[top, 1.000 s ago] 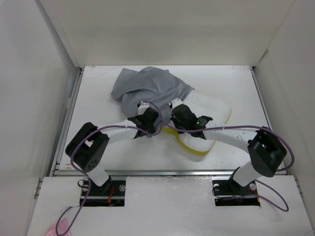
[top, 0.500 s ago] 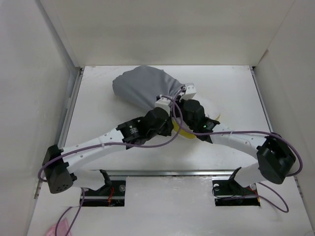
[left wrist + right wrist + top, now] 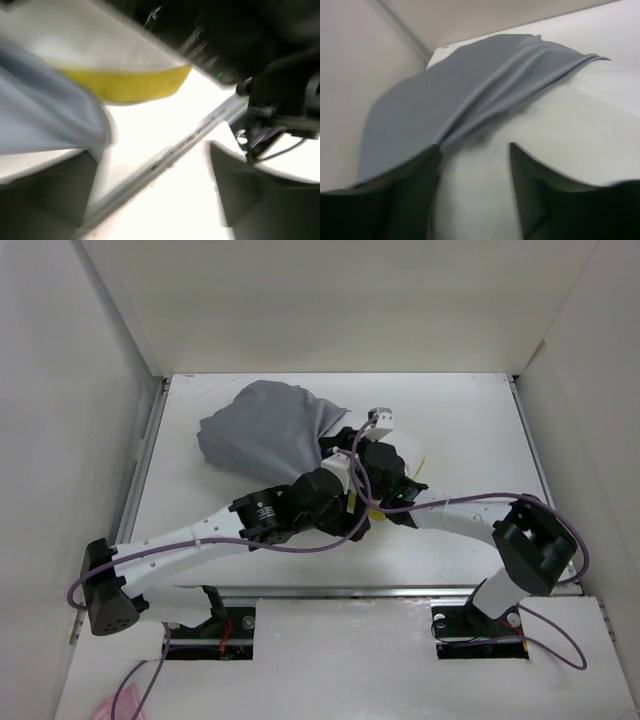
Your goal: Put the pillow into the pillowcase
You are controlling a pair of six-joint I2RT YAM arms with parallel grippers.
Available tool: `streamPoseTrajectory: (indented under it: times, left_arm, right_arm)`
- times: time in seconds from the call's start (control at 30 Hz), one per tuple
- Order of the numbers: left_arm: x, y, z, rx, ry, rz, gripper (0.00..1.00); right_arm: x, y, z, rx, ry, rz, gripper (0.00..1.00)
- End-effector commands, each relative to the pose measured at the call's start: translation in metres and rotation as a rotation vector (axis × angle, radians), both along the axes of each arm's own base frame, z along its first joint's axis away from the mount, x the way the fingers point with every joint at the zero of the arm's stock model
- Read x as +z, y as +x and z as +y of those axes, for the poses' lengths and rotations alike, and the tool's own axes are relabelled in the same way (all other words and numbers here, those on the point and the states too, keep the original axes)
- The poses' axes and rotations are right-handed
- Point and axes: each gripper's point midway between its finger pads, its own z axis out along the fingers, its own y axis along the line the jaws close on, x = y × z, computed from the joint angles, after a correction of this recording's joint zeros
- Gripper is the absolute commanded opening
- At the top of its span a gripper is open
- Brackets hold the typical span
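From above, the pillowcase [image 3: 262, 430] lies bunched on the far left part of the table [image 3: 470, 420], with its right end toward the middle. The left gripper [image 3: 343, 456] reaches in from the near left and the right gripper [image 3: 378, 422] from the near right. Both tips sit close together at the pillowcase's right edge. They hide nearly all of the pillow [image 3: 372, 512], and only a sliver of its yellow piping shows beneath them. From up here it cannot be told whether either pair of fingers is spread. The left wrist view is blurred, yet its two dark fingers [image 3: 47, 192] stand apart at the bottom corners, with only bare table and the metal rail [image 3: 165, 160] between them. The pillow's white face and yellow edge lie ahead of them at upper left, untouched. A grey fold of pillowcase sits at the left, and the black right arm [image 3: 225, 40] lies beyond. In the right wrist view the fingers [image 3: 407, 200] are likewise spread and grip nothing. A white surface fills the gap between them, and it is unclear whether that is pillow or table. The pillowcase's hem runs diagonally ahead, its near end coming down to the tip of the finger at the left of the view. Whether it touches that finger cannot be told.
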Motion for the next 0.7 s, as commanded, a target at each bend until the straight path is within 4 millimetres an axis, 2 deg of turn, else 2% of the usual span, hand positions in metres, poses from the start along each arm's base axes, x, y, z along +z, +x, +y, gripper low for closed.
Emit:
streamPoseTrajectory:
  times: [0.0,0.03,0.07,0.1,0.13,0.23,0.27,0.3,0.37,0.4,0.43,0.47,0.5,0.53,0.57,0.67]
  left_arm:
    - [0.038,-0.022,0.003,-0.014,-0.111,0.023,1.00]
    - [0.047,-0.014,0.011,0.033,-0.124,0.001,1.00]
    - [0.051,-0.010,0.012,0.051,-0.128,-0.014,1.00]
    - [0.052,-0.008,0.016,0.067,-0.124,-0.025,1.00]
    - [0.063,0.001,0.022,0.105,-0.145,-0.047,1.00]
    - [0.070,0.020,0.040,0.209,-0.109,-0.093,1.00]
    - [0.069,0.027,0.047,0.251,-0.099,-0.099,1.00]
    - [0.070,0.036,0.054,0.298,-0.088,-0.123,1.00]
    - [0.053,0.059,0.060,0.368,-0.061,-0.123,1.00]
    - [0.036,0.077,0.065,0.412,-0.028,-0.096,1.00]
    - [0.034,0.076,0.063,0.404,-0.035,-0.092,1.00]
    - [0.018,0.100,0.072,0.467,0.001,-0.070,1.00]
    - [0.002,0.110,0.077,0.491,0.031,-0.043,1.00]
    - [-0.011,0.120,0.083,0.519,0.060,-0.017,1.00]
    - [-0.037,0.140,0.095,0.576,0.112,0.040,1.00]
    - [-0.056,0.167,0.097,0.604,0.133,0.081,1.00]
  right_arm:
    - [0.068,-0.005,-0.011,0.020,0.125,-0.156,0.72]
    - [0.069,-0.013,-0.015,0.047,0.066,-0.162,0.84]
    - [0.067,-0.017,-0.018,0.048,0.048,-0.143,0.84]
    - [0.061,-0.015,-0.027,0.028,0.011,-0.122,0.90]
    - [0.053,-0.011,-0.036,0.017,-0.034,-0.099,0.92]
    - [0.045,-0.004,-0.053,0.012,-0.139,-0.042,0.99]
    - [0.048,0.009,-0.067,-0.027,-0.155,-0.020,0.99]
    - [0.020,0.017,-0.073,-0.022,-0.227,0.059,0.99]
    - [-0.002,0.038,-0.090,0.000,-0.265,0.142,0.99]
    - [-0.020,0.050,-0.090,0.022,-0.284,0.200,0.99]
    - [-0.030,0.058,-0.092,0.033,-0.286,0.227,0.99]
    - [-0.038,0.065,-0.092,0.043,-0.286,0.245,0.99]
    - [-0.037,0.075,-0.094,0.064,-0.274,0.259,0.97]
    - [-0.062,0.079,-0.094,0.079,-0.292,0.322,0.97]
    - [-0.073,0.078,-0.090,0.101,-0.295,0.343,0.95]
    - [-0.098,0.075,-0.091,0.127,-0.302,0.396,0.93]
